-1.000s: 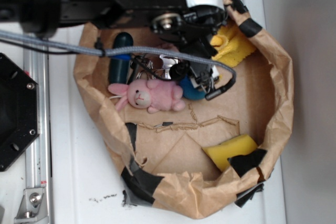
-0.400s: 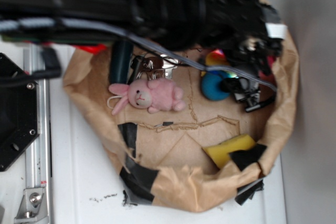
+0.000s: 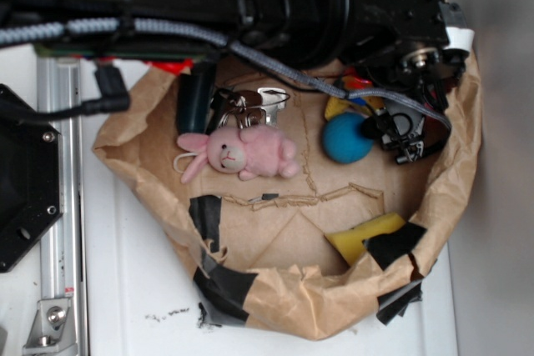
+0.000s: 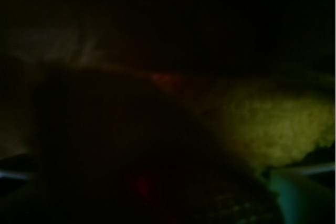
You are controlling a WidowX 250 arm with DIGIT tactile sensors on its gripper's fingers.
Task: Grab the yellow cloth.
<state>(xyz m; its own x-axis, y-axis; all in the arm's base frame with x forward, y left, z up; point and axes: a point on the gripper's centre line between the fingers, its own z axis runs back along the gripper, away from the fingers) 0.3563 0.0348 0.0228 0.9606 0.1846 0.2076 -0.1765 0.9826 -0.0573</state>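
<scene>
Only a small strip of the yellow cloth (image 3: 337,108) shows in the exterior view, at the back of the brown paper bag; the black arm covers the rest. The wrist view is very dark, with fuzzy yellow cloth (image 4: 270,129) filling its right side, close to the camera. My gripper (image 3: 400,133) hangs just right of the blue ball (image 3: 346,137), near the bag's right wall and in front of the cloth. Its jaws are too dark and cluttered to read, and I see nothing clearly between them.
A pink plush bunny (image 3: 242,152) lies mid-bag, with a metal clip (image 3: 252,104) and a dark teal object (image 3: 193,97) behind it. A smooth yellow sponge (image 3: 365,235) sits at the front right. Crumpled bag walls (image 3: 455,181) with black tape ring everything.
The arm has swung from the bag's middle to its right side, now covering most of the cloth. The blue ball sits further right and uncovered. The bag's walls have shifted.
</scene>
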